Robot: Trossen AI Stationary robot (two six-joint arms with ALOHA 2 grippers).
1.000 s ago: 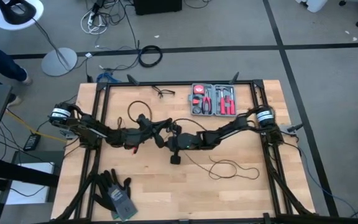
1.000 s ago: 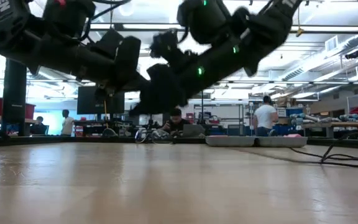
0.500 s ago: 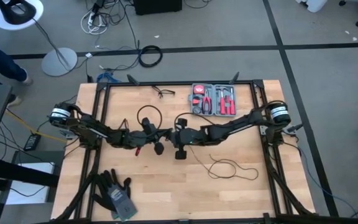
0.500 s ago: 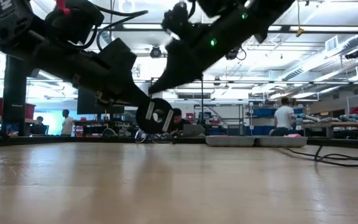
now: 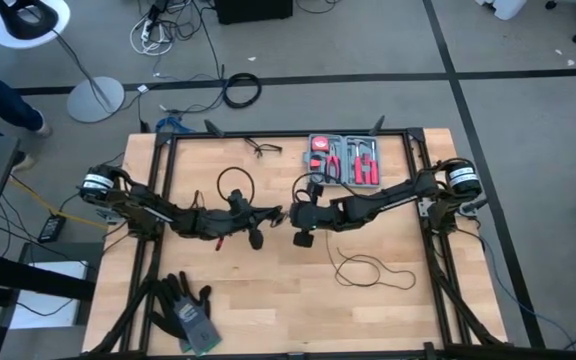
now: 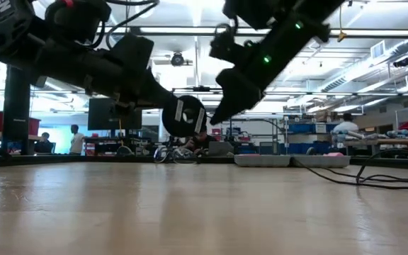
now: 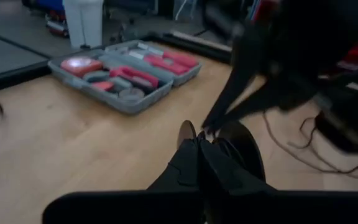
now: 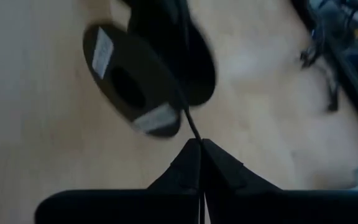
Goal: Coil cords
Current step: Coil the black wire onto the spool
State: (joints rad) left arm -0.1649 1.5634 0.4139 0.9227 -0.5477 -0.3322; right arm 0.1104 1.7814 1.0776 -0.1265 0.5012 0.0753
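Left tool (image 5: 268,214): fingers pressed together, pinching the puck (image 6: 184,115) end of the cords (image 5: 373,268), and holding it clear above the middle of the surface (image 5: 268,300); in the low view the round black puck is hanging at the fingertips with its pale label facing the camera. Right tool (image 5: 295,212): fingers pressed together on the thin black cable just beside the puck, facing the left tool almost tip to tip; its wrist view is showing the strand running from the fingertips up to the disc. Step in hand, by judgement: early winding, with both tools gripping the puck end and no finished coil showing. The slack is lying in loose curves to the near right, with its strand running up to the right tool. Next move, by judgement, is calling for the right tool to draw along the strand and lay slack into turns while the left keeps the puck anchored. Container: open grey tool case (image 5: 345,160) sitting at the far edge, right of centre, holding red-handled hand tools and a round item in moulded compartments; exact pieces too small to tell. Pair of dark gloves (image 5: 185,305) lying at the near left.
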